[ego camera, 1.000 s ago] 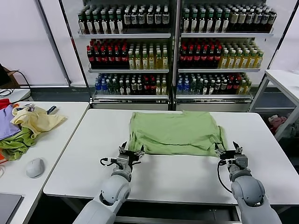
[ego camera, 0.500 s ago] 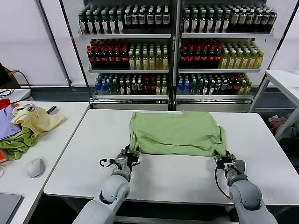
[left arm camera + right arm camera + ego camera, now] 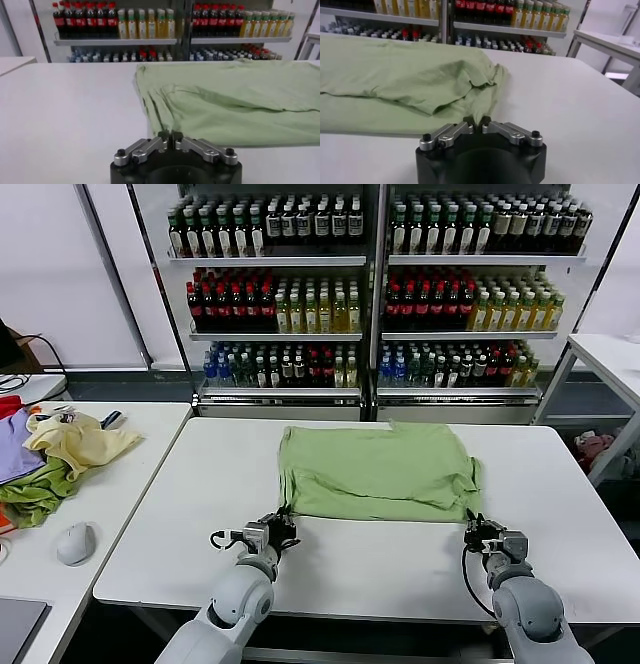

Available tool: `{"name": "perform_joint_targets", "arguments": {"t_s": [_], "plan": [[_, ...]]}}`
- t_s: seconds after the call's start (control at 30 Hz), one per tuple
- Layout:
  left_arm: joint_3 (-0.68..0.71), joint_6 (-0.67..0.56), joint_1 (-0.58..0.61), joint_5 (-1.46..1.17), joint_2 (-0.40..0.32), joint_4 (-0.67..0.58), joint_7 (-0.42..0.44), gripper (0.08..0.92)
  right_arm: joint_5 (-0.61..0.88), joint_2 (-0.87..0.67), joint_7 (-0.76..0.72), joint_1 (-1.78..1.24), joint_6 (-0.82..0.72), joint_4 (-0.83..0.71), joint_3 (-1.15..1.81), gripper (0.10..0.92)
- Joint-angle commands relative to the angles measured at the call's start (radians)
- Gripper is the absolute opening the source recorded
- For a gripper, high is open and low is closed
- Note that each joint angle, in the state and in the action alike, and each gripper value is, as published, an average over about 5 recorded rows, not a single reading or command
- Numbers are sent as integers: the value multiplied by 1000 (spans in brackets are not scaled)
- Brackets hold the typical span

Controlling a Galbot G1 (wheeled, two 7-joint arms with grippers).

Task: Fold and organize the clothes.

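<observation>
The light sage-green T-shirt (image 3: pixel 380 472) lies folded flat at the middle of the white table (image 3: pixel 380 569). No printed graphic shows. My left gripper (image 3: pixel 279 527) is shut on the shirt's near left corner, and the cloth is pinched between its fingertips in the left wrist view (image 3: pixel 170 135). My right gripper (image 3: pixel 476 531) is shut on the near right corner, with cloth between its fingertips in the right wrist view (image 3: pixel 477 120). The shirt (image 3: pixel 235 100) spreads away from both grippers, with a bunched sleeve (image 3: pixel 480 75) near the right one.
A side table at the left holds a pale yellow garment (image 3: pixel 75 439), a darker green one (image 3: pixel 35 492), a purple one (image 3: pixel 12 456) and a computer mouse (image 3: pixel 75 542). Bottle shelves (image 3: pixel 370 294) stand behind. Another white table (image 3: pixel 612 354) is at the far right.
Both grippers went from open beside the shirt's near corners to shut on them, and drew back toward the table's front edge, pulling the corners along.
</observation>
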Motion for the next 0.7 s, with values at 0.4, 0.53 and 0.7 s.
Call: {"name": "perform_joint_targets", "arguments": {"t_s": [0.4, 0.53, 0.7], "plan": [[-55, -16, 298, 26, 103, -334, 10, 119, -14, 15, -2, -306, 3, 315, 70, 157], [-84, -15, 381, 33, 131, -395, 9, 119, -26, 14, -3, -370, 4, 368, 78, 157], [-107, -17, 480, 59, 152, -458, 10, 119, -40, 6, -3, -423, 6, 410, 79, 157]]}}
